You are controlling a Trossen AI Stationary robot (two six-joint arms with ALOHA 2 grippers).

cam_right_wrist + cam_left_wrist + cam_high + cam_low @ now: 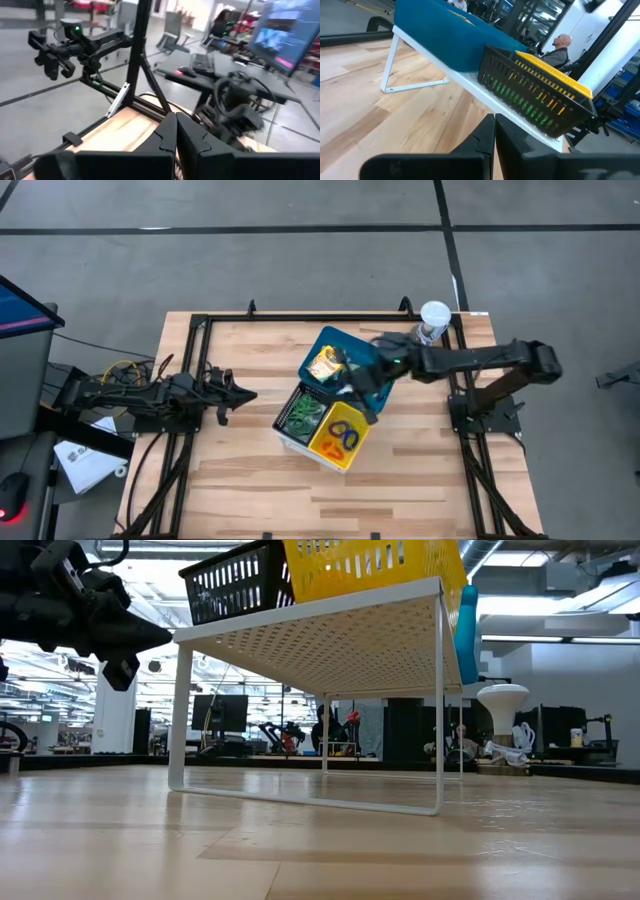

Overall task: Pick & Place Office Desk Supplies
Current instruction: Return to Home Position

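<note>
I have the right gripper hanging just above the 3 bins on the white shelf, about where the blue bin, black bin and yellow bin meet. Its wrist view shows the fingers pressed together with nothing between them. The left gripper sits low over the table, apart from the shelf, its fingers likewise pressed together.

The supplies are all binned: a yellow-orange crayon box in the blue bin, green pieces in the black one, and blue-purple and orange rubber-band loops in the yellow one.

My main worry is the retreat. If I pull the right arm back without lifting first, a finger or the wrist could catch a bin rim and drag the bin. The yellow bin sits right at the shelf's edge, so I judge that 1 nudge might tip it and spill the loops. The shelf stands on thin legs and may slide too.

The second hazard is the clear cup near the table's far right corner, just beside the right forearm. A wide swing home could knock it over.
</note>
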